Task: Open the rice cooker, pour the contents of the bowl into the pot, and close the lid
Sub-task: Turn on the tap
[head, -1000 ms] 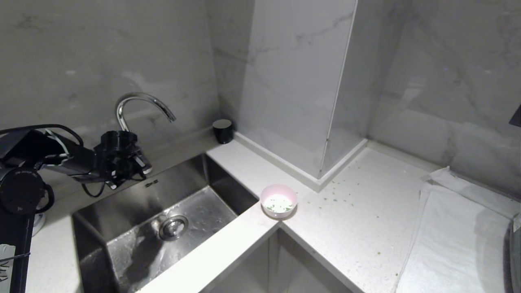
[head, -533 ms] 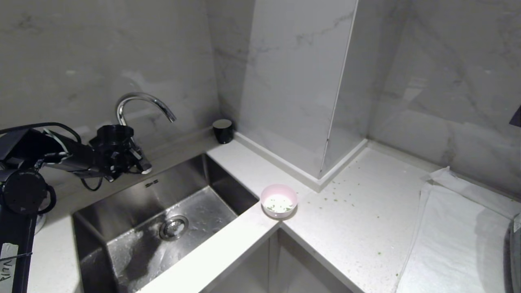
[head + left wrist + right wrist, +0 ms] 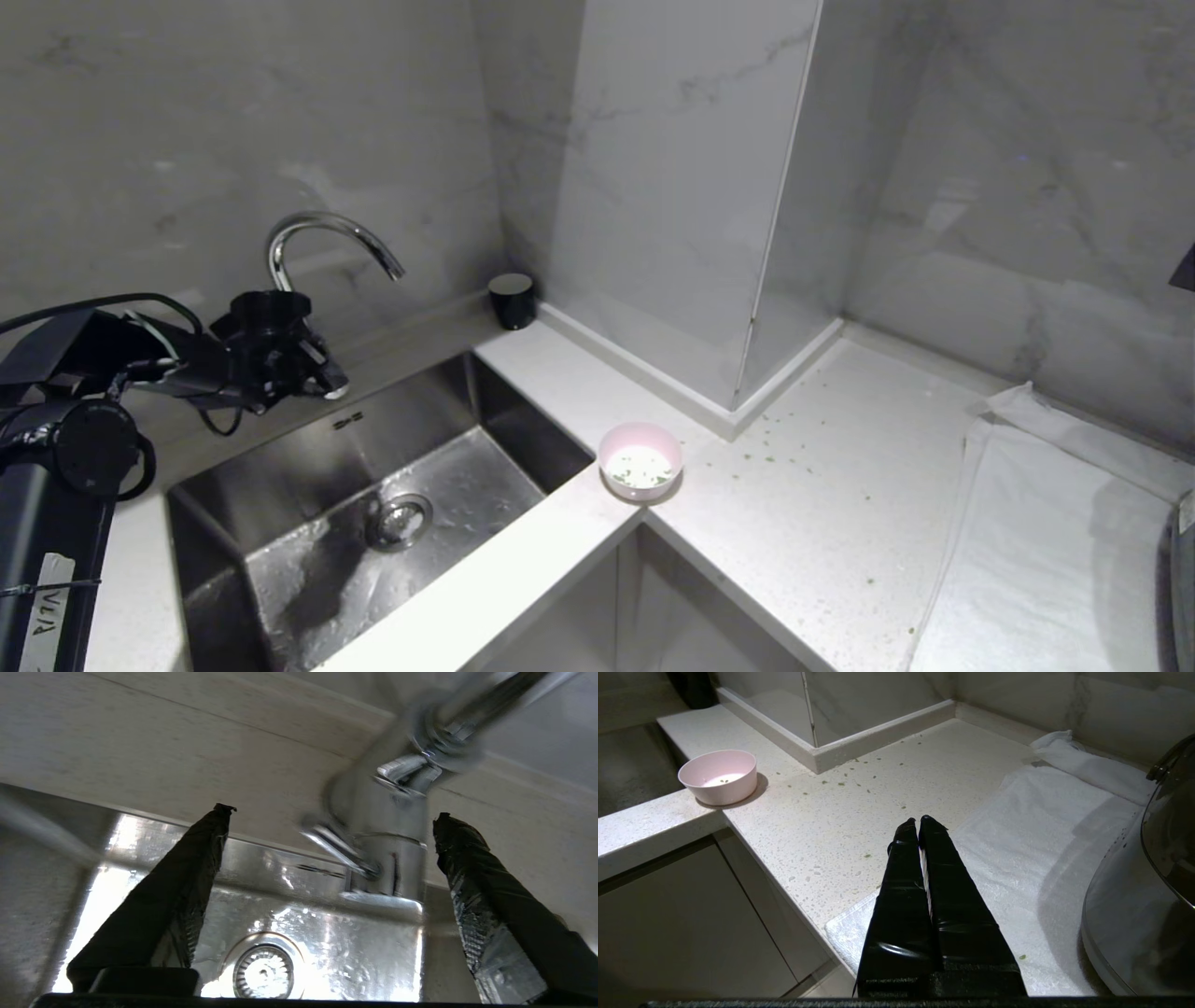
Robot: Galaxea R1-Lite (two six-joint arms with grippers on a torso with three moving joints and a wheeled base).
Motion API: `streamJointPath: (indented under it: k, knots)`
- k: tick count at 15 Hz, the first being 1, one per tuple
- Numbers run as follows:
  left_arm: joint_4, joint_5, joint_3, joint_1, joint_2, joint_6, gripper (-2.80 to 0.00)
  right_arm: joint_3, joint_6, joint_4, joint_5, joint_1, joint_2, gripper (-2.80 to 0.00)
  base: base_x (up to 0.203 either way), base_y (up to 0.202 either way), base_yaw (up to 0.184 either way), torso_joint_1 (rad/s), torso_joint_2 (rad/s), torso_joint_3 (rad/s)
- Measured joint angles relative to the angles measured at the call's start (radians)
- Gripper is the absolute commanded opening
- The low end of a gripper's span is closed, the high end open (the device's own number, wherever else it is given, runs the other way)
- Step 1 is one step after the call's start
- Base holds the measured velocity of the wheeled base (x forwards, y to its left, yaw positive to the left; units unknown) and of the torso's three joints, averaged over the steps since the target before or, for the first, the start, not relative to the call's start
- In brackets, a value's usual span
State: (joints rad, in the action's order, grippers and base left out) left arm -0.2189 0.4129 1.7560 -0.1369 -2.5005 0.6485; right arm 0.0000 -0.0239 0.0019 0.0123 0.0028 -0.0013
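Scallion bits still lie in the pink bowl [image 3: 640,462], which sits upright on the counter [image 3: 822,523] just beside the sink's [image 3: 373,504] near right corner, so by my judgement the pour is not done, and a rice cooker can be made out at the right edge of the right wrist view. Over the sink's far left edge, close to the faucet [image 3: 322,245], the left gripper [image 3: 329,812] hangs with jaws spread wide and nothing between them, well apart from the bowl, while the right gripper [image 3: 918,819] sits parked with fingers pressed together over a white towel [image 3: 1045,858] on the counter, on the side of the bowl away from the sink. Next, I judge, the free left arm must cross the sink toward the bowl and take its rim without tipping it.
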Motion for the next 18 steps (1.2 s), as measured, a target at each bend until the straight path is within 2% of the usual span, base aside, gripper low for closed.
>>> streamJointPath:
  k: [4,5,6,10,18]
  knots:
    - [0.000,0.010,0.019,0.001,-0.018,-0.001,0.00,0.000,0.000,0.000,-0.001,0.000,0.000,-2.80,0.000,0.000,0.000,0.000,0.00,0.000]
    - [0.000,0.018,0.022,0.001,-0.023,0.000,-0.17,0.000,0.000,0.000,0.000,0.000,0.000,-2.80,0.000,0.000,0.000,0.000,0.00,0.000]
    - [0.000,0.021,0.030,0.001,-0.028,0.000,-2.80,0.000,0.000,0.000,-0.001,0.000,0.000,-2.80,0.000,0.000,0.000,0.000,0.00,0.000]
    - [0.002,0.086,0.092,0.007,-0.062,-0.002,-2.80,0.000,0.000,0.000,-0.001,0.000,0.000,-2.80,0.000,0.000,0.000,0.000,0.00,0.000]
    - [0.020,0.087,0.062,-0.002,-0.066,0.000,-2.80,0.000,0.000,0.000,-0.001,0.000,0.000,-2.80,0.000,0.000,0.000,0.000,0.00,0.000]
